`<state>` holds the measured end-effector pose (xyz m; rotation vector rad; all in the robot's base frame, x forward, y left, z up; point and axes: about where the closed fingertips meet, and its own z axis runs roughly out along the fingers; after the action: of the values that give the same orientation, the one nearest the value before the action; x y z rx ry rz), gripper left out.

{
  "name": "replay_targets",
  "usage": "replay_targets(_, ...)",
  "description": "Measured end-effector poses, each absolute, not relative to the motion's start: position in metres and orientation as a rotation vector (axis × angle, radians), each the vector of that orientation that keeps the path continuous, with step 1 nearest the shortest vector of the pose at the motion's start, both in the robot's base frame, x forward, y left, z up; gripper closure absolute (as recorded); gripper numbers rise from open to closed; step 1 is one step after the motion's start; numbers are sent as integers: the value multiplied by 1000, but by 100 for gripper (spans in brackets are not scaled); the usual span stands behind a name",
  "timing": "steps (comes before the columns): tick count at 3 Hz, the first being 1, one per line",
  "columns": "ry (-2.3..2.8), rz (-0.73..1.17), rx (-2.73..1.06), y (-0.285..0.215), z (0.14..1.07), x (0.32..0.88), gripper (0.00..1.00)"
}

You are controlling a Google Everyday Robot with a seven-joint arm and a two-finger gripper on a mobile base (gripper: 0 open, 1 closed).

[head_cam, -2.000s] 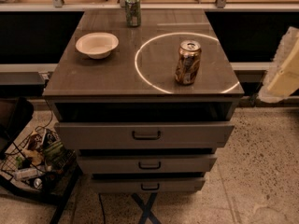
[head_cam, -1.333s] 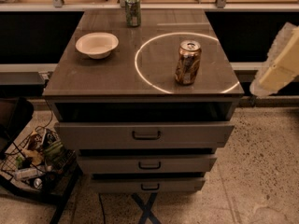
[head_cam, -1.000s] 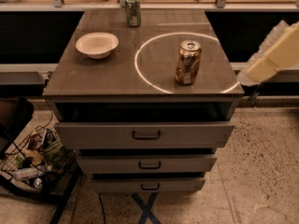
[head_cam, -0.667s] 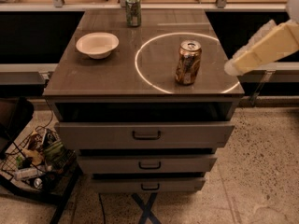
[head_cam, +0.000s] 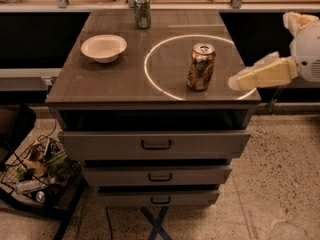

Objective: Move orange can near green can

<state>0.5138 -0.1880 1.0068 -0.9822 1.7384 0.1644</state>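
Looking down at a dark table [head_cam: 115, 81] with drawers [head_cam: 200, 144] stacked under it. Seeing a white bowl [head_cam: 104, 47] sitting on the left side of the top, toward the back. Seeing a thin ring of light [head_cam: 145, 66] shining on the right side of the top. Spotting a wire basket [head_cam: 35, 180] full of bits and bobs down on the speckled floor [head_cam: 280, 184], off to the left. Finding just bare table top between the two cans, with the bowl sitting off to the left of that path. Counting now: two cans, one bowl, one ring of light, three drawers with dark handles, one basket, one gripper. Looking at the orange can [head_cam: 201, 67]: standing up straight inside the ring, near the front right of the table, wearing an orange-brown and gold label and a silver top. Looking at the green can [head_cam: 142, 10]: standing up straight at the very back edge of the table, around the middle, well apart from the orange can, wearing a green label with pale marks and a silver top. Finding the gripper [head_cam: 235, 82] hanging over the front right corner of the table, pale and wedge-shaped, pointing left at the orange can, near it but not touching it. Carrying nothing. Keeping the gripper spread apart.
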Motion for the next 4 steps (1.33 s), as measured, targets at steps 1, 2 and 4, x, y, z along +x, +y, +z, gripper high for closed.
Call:
replay_targets(1, 1651, 219, -876, -194, 988, 525, 0)
replay_targets(2, 1594, 281, -826, -191, 973, 538, 0)
replay_targets(4, 1568, 308, -787, -180, 970, 553, 0)
